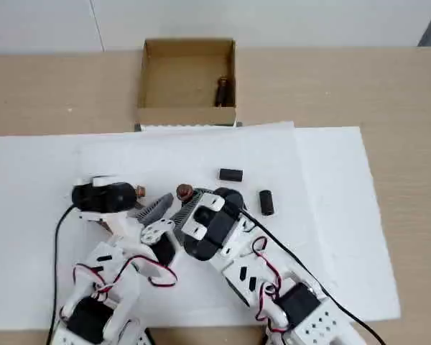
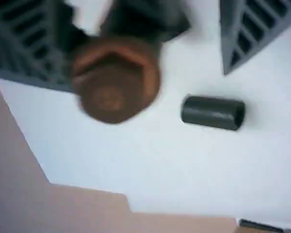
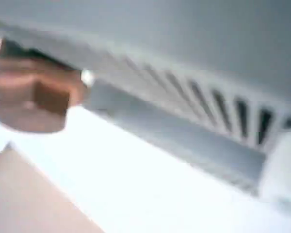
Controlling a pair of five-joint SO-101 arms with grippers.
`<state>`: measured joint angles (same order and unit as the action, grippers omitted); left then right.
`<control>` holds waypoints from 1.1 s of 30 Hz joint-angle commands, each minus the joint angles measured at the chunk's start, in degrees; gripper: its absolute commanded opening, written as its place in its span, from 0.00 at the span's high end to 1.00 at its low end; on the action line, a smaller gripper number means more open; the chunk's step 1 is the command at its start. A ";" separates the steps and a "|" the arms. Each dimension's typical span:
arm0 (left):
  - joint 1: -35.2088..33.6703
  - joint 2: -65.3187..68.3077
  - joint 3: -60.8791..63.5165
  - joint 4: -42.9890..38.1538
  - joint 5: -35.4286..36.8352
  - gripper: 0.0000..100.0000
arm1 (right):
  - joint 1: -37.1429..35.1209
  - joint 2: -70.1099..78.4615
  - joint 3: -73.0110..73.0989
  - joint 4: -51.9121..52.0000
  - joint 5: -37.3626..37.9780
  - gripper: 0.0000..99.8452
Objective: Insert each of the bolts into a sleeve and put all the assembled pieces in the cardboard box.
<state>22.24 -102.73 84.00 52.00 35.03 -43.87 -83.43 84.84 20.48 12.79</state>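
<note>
A copper-headed bolt (image 1: 184, 192) hangs just above the white sheet, at the tip of my right gripper (image 1: 189, 199), which looks shut on it. In the right wrist view the bolt head (image 3: 34, 99) sits at the end of a ribbed finger (image 3: 194, 104). My left gripper (image 1: 164, 206) points at the bolt from the left and is open. Its grey fingers (image 2: 29, 43) stand wide apart around the bolt head (image 2: 116, 80). Two black sleeves (image 1: 230, 175) (image 1: 266, 203) lie loose on the sheet; one sleeve (image 2: 213, 112) lies beyond the bolt. The cardboard box (image 1: 149, 79) holds one assembled piece (image 1: 223, 91).
The white sheet (image 1: 330, 215) covers most of the wooden table (image 1: 402, 108). The box stands at the sheet's far edge, in the middle. Both arm bodies and their red and black cables (image 1: 266, 266) crowd the near middle.
</note>
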 commanded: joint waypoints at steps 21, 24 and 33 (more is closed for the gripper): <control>-8.18 -0.09 -15.16 0.44 -7.82 1.00 | 1.36 -0.04 -4.66 -1.98 0.00 1.00; -8.70 -0.09 -13.49 0.97 -11.69 0.99 | 5.85 -0.04 -4.84 -1.19 -4.13 1.00; -21.63 -0.09 -3.82 8.53 -20.84 0.99 | 13.85 3.65 -17.41 23.34 -22.59 1.00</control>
<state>3.34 -102.29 79.43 58.95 17.27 -31.82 -82.02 74.81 38.51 -5.23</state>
